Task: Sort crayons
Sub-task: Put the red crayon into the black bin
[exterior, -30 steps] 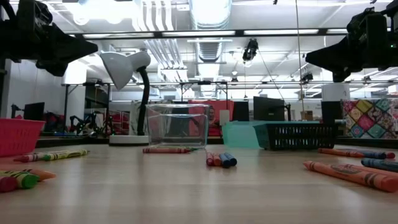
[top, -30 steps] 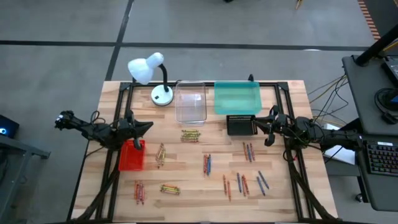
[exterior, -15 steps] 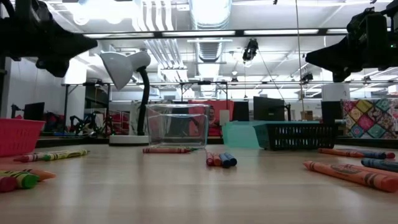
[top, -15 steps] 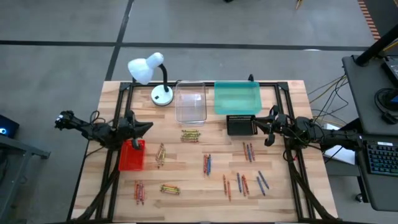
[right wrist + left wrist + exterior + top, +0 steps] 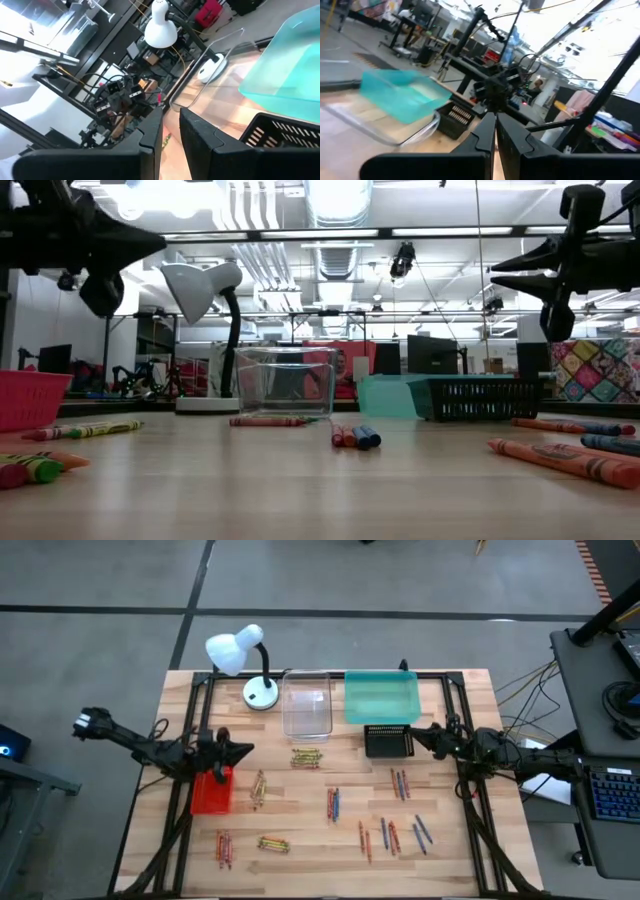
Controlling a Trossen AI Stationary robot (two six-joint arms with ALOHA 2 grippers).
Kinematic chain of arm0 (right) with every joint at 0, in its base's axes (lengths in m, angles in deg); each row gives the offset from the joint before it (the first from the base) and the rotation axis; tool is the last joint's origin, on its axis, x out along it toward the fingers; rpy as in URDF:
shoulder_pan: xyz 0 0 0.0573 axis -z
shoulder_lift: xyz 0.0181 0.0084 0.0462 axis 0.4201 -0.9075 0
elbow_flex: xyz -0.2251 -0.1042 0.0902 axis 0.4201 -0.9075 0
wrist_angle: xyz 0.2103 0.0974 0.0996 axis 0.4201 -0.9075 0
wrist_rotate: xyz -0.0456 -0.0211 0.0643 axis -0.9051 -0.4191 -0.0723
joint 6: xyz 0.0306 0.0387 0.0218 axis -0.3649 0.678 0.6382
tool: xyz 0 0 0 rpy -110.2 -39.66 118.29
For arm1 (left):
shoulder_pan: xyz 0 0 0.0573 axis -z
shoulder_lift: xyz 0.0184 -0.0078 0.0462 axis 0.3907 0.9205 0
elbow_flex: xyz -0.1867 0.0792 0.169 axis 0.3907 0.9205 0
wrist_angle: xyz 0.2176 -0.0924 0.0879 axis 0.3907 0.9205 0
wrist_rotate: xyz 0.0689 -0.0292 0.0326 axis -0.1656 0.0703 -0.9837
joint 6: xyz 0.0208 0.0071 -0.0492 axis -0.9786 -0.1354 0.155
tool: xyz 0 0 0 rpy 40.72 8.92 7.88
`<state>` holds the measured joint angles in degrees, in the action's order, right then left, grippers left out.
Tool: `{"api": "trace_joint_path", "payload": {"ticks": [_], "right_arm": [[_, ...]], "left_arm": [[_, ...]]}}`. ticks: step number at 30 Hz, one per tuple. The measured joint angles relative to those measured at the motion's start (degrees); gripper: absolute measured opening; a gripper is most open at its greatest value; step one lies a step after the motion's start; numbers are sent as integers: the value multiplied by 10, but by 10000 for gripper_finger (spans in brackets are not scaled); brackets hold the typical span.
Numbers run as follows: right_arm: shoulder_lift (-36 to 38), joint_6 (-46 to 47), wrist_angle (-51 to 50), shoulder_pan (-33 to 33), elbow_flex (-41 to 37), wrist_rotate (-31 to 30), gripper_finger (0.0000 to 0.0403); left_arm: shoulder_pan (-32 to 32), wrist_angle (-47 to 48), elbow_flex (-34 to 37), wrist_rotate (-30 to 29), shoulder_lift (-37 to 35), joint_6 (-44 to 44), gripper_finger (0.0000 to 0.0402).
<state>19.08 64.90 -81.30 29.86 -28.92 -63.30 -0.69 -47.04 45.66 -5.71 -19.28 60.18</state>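
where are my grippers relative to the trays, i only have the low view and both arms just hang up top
Observer: From above, the left gripper sits by the red tray's far edge, fingers shut.
Operator: and the right one
Observer: The right gripper is just beside the black tray, jaws slightly apart with nothing between them.
Operator: anything sorted yet
Observer: No. The clear tray and teal tray look empty; the crayons lie loose on the table.
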Motion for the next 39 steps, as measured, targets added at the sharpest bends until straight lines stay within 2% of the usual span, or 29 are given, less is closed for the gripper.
{"api": "trace_joint_path", "payload": {"ticks": [4, 7, 9, 11, 14, 16, 19, 23, 27, 34, 39], "right_arm": [[0, 19, 0, 0, 0, 0, 59], [0, 21, 8, 0, 0, -5, 59], [0, 5, 13, 0, 0, -5, 59], [-4, -3, 20, 0, 0, -6, 59], [-4, -16, 19, 0, 0, -11, 59], [-5, -46, 5, 1, 6, -17, 59], [-21, -91, -5, 12, 33, -63, 59], [-66, -169, -16, 31, 77, -70, 59], [-124, -205, -25, 35, 122, -57, 59], [-226, -183, -146, 34, 235, 13, 59], [-288, -131, -262, 34, 301, 20, 59]], "left_arm": [[0, -65, -9, 42, 55, -30, 0], [0, -75, -19, 43, 84, -52, 0], [-1, -75, -31, 21, 98, -32, 0], [-1, -75, -47, -15, 110, 24, 0], [-1, -75, -70, -37, 125, 69, 0], [-1, -74, -86, -36, 130, 46, 0], [-1, -75, -104, -34, 141, -2, 0], [-1, -74, -125, -28, 164, -50, 0], [-1, -80, -149, -28, 197, -51, 0], [0, -79, -218, -19, 264, -75, 0], [0, -31, -277, -19, 300, -87, 0]]}}
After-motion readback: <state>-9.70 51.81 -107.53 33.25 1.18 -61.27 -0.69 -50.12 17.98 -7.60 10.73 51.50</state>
